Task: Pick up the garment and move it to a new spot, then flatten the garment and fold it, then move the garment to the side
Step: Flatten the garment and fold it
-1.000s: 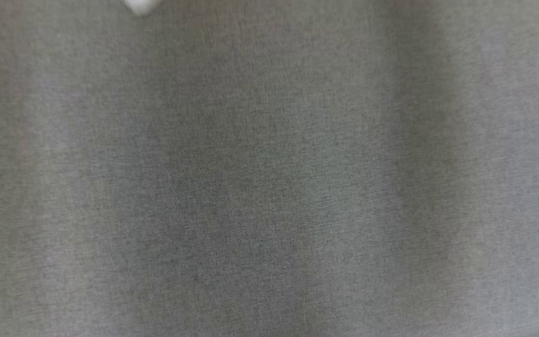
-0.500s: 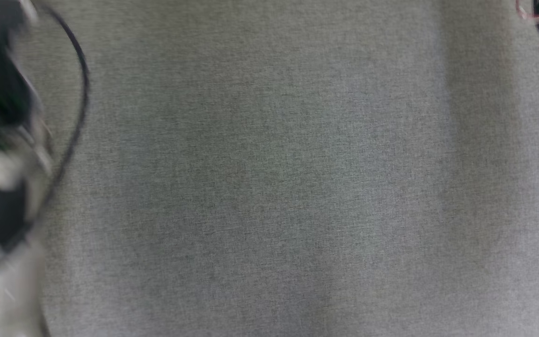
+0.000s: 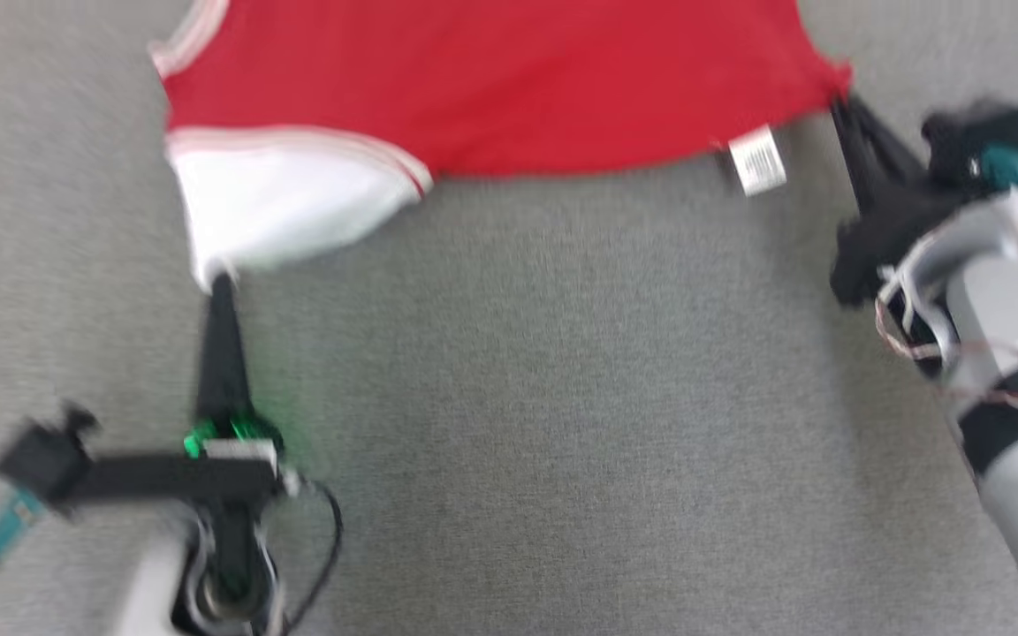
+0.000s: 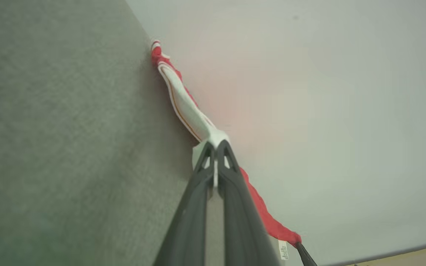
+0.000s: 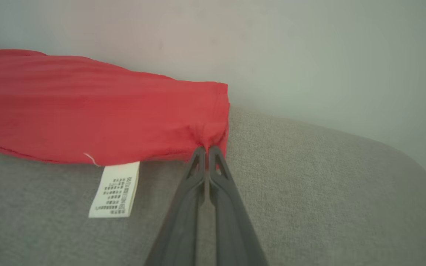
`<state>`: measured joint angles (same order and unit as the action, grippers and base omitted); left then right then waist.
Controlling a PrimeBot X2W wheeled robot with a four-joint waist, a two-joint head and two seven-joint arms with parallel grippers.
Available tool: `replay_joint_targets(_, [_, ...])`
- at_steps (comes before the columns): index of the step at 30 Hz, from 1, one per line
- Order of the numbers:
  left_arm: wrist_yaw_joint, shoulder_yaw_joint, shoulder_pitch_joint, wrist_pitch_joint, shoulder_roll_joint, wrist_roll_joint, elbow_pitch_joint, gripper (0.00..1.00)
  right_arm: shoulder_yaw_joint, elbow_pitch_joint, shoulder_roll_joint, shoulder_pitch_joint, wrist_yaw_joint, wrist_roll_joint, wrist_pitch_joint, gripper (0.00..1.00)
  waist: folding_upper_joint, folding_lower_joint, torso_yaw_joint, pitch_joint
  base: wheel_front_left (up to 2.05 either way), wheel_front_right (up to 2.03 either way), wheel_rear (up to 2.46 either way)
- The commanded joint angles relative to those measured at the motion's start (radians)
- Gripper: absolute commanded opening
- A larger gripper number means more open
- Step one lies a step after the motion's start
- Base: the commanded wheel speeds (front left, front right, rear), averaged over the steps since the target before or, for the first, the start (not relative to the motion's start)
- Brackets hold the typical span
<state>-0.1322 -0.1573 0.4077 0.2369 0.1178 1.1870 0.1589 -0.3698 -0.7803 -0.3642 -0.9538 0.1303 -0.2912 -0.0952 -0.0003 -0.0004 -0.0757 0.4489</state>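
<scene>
Red cloth with a white panel and striped trim, the garment (image 3: 491, 79) is stretched sideways across the top of the head view, over a grey woven surface (image 3: 562, 397). The left gripper (image 3: 221, 283) has its two dark fingers pressed together on the white corner at the garment's left end. The right gripper (image 3: 838, 104) is pinched closed on the red corner at the other end. The cloth runs taut between the two.

A white care label (image 3: 757, 160) hangs from the lower hem close to the right gripper. In the right wrist view this label lies against the grey fabric, just beside the closed fingers. Whether the garment itself rests on the surface or hangs just above it cannot be told, as the head view is blurred.

Seen from the left wrist, the garment appears edge-on as a thin red and white band. A pale wall (image 4: 327, 92) rises right behind it, at the far edge of the grey surface. A thin black cable (image 3: 330, 530) loops beside the left wrist, well apart from the cloth.
</scene>
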Motion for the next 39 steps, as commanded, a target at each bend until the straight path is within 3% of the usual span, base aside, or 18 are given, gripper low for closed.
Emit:
replay_joint_targets(1, [0.004, -0.021, -0.088, -0.024, -0.017, 0.055, 0.021, 0.00, 0.002, 0.012, -0.023, 0.054, 0.001, -0.030, 0.020, 0.00, 0.0003, 0.0004, 0.049, -0.163, 0.00, 0.00, 0.00])
replay_joint_targets(9, [0.003, -0.085, -0.306, -0.149, 0.015, 0.221, -0.067, 0.00, 0.066, 0.093, -0.040, 0.307, 0.001, -0.151, 0.174, 0.00, 0.0003, 0.0004, 0.099, -0.305, 0.00, 0.00, 0.00])
replay_joint_targets(17, [0.005, -0.088, -0.437, -0.284, 0.068, 0.360, -0.162, 0.00, 0.208, 0.290, -0.074, 0.538, 0.001, -0.200, 0.322, 0.00, 0.0003, 0.0004, 0.113, -0.364, 0.00, 0.00, 0.00])
replay_joint_targets(25, [0.025, -0.044, -0.538, -0.274, 0.091, 0.397, -0.228, 0.00, 0.312, 0.471, -0.011, 0.748, 0.001, -0.192, 0.463, 0.00, 0.0003, 0.0004, 0.102, -0.376, 0.00, 0.00, 0.00])
replay_joint_targets(39, [0.124, -0.126, -0.677, -0.399, 0.177, 0.395, -0.292, 0.00, 0.482, 0.823, 0.123, 1.069, 0.001, -0.164, 0.826, 0.00, 0.0003, 0.0004, 0.068, -0.374, 0.00, 0.00, 0.00])
